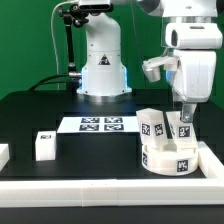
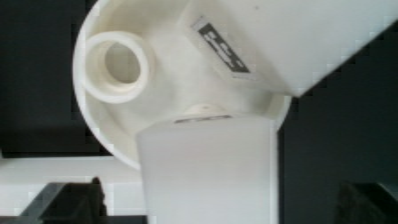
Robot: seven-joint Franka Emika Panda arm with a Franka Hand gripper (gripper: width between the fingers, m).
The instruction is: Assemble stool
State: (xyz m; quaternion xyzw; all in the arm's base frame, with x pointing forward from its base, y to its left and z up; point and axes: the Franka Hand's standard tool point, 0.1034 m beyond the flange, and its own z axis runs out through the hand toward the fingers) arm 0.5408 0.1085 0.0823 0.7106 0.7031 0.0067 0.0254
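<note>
The round white stool seat (image 1: 170,157) lies at the exterior view's right, by the front rail. Two white tagged leg blocks stand on it, one toward the left (image 1: 150,126) and one toward the right (image 1: 181,128). My gripper (image 1: 183,116) hangs straight over the right-hand leg, fingers down at its top. In the wrist view the seat (image 2: 178,60) shows a round socket (image 2: 116,66) and the other leg block shows a tag. The leg (image 2: 206,165) stands between my dark fingertips (image 2: 63,203), with a gap on each side. The gripper (image 2: 206,208) is open.
A loose leg block (image 1: 43,146) stands at the exterior view's left. The marker board (image 1: 100,124) lies before the robot base (image 1: 102,70). A long white border rail (image 1: 100,190) runs along the front and right.
</note>
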